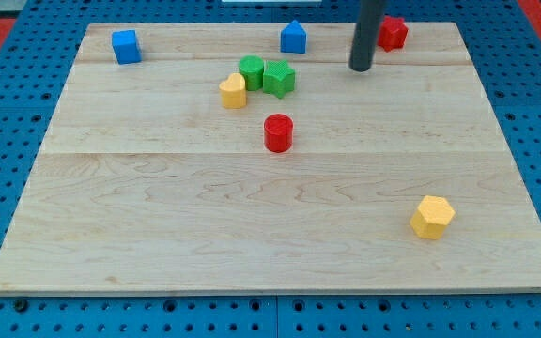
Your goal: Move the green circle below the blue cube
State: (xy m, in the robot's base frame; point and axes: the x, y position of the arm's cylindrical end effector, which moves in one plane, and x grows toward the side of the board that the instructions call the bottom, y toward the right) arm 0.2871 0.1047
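Observation:
The green circle (pixel 250 71) stands near the top middle of the wooden board, touching a green star-shaped block (pixel 279 78) on its right and a yellow block (pixel 234 92) at its lower left. The blue cube (pixel 126 46) sits at the board's top left corner. My tip (pixel 361 68) is to the right of the green pair, roughly a hand's width from the green star and just left of and below a red block (pixel 392 33).
A blue house-shaped block (pixel 294 38) stands at the top middle. A red cylinder (pixel 278 132) sits below the green blocks. A yellow hexagon (pixel 432 217) lies at the lower right. The board (pixel 158 216) rests on a blue pegboard.

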